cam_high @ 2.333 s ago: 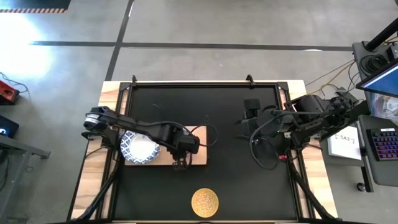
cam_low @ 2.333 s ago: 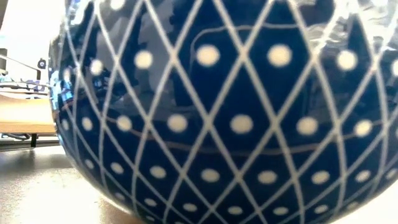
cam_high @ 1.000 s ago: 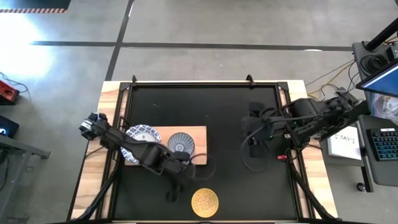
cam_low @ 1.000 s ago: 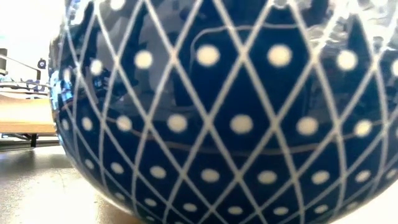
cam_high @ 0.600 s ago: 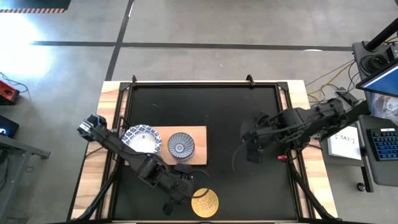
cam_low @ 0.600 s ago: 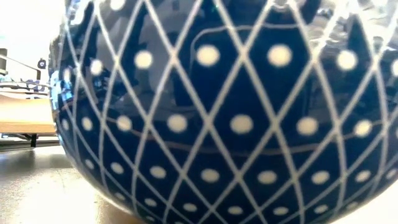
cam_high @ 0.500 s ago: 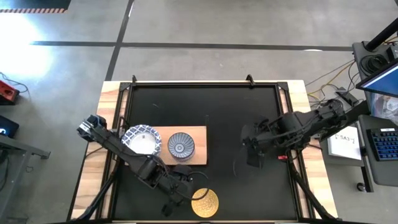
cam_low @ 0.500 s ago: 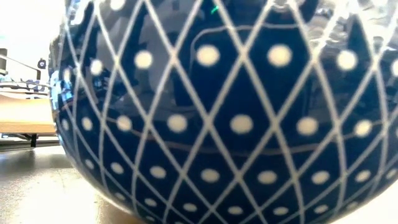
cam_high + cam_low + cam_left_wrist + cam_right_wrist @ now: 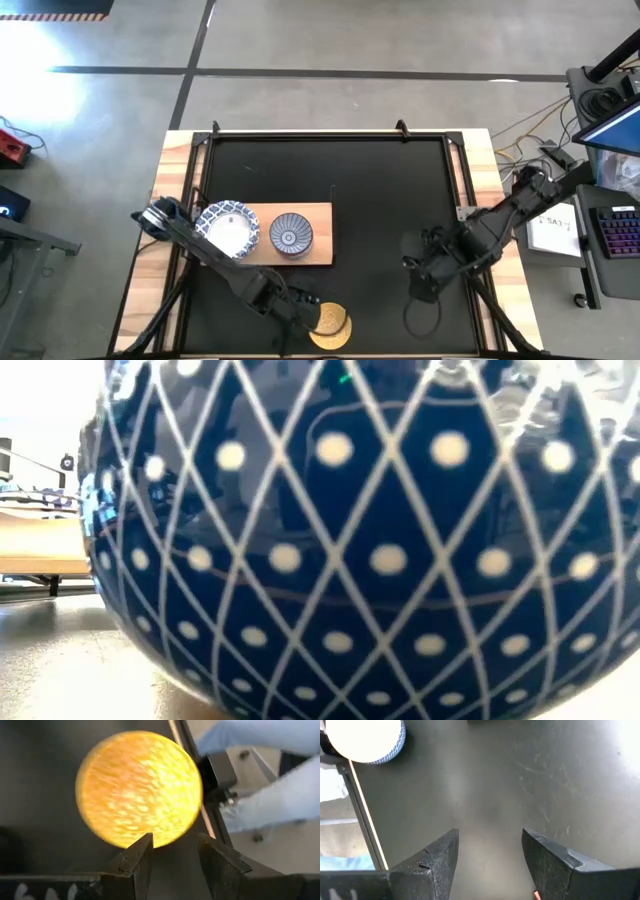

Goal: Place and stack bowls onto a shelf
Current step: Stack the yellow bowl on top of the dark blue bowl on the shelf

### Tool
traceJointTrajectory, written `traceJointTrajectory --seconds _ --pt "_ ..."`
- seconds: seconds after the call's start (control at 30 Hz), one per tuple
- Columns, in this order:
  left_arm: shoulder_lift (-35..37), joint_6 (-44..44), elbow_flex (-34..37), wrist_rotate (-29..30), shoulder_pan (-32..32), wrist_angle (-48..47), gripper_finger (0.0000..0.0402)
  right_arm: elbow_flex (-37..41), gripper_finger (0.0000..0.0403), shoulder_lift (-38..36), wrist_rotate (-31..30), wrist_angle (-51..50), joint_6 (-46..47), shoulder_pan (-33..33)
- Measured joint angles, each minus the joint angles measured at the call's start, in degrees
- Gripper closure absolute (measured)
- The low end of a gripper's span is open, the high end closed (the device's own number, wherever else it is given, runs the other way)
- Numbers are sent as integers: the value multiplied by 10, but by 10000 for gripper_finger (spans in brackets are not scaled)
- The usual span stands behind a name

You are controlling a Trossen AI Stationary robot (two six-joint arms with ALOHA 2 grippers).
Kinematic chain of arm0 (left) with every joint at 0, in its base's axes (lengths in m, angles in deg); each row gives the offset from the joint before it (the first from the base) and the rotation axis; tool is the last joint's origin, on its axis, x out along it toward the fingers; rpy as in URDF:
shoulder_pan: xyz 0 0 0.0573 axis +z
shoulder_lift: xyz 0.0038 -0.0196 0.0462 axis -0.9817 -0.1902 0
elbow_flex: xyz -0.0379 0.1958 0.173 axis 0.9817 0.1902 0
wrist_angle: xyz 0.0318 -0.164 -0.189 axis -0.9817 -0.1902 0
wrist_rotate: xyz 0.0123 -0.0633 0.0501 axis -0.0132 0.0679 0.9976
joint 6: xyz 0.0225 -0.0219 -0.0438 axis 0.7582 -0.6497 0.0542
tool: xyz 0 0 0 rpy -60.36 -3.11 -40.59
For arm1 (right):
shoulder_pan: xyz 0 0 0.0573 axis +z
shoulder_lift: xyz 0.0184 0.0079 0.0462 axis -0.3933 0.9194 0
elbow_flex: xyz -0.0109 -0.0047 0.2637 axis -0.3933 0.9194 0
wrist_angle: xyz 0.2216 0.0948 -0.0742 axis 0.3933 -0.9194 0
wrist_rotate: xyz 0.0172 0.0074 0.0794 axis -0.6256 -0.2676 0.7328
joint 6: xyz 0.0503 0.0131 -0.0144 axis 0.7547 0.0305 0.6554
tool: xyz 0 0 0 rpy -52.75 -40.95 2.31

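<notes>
A yellow bowl (image 9: 335, 323) (image 9: 137, 787) sits on the black table near its front edge. My left gripper (image 9: 306, 318) (image 9: 175, 851) is open just to its left, low over the table, fingertips a little short of the bowl's rim. On the light-wood shelf (image 9: 320, 250) stand a white bowl with a blue patterned rim (image 9: 228, 228) and a grey-blue patterned bowl (image 9: 291, 233). My right gripper (image 9: 424, 290) (image 9: 490, 845) hangs open over bare table at the right. Its wrist view shows the yellow bowl (image 9: 365, 740) by the table's edge rail.
A dark blue bowl with a white lattice and dots (image 9: 350, 540) stands right before the low camera and fills that view. A person's light-blue clothing (image 9: 260, 770) shows just beyond the table's near edge rail (image 9: 215, 775). The black table's far half (image 9: 330, 170) is bare.
My left gripper has gone from beside the shelf toward the table's near edge and down, ending next to the yellow bowl. My right gripper has swung toward the near edge, sunk and rolled about its own axis. The bowls on the shelf have stayed put.
</notes>
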Motion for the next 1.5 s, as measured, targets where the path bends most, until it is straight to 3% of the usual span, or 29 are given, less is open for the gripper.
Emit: traceJointTrajectory --seconds 0.5,0.77,1.03,1.23,1.5 --pt "-139 129 -126 -23 -23 -62 263 20 197 1 -16 34 57 32" --pt "-143 157 -134 -19 -20 -68 267 21 197 1 -17 44 46 32" --pt "-143 161 -127 -12 -18 -74 304 21 197 1 -33 47 26 32" --pt "-143 182 -127 59 -19 -122 321 21 197 1 -42 53 23 32" --pt "-143 194 -126 62 -18 -126 323 21 197 1 -46 58 19 32"
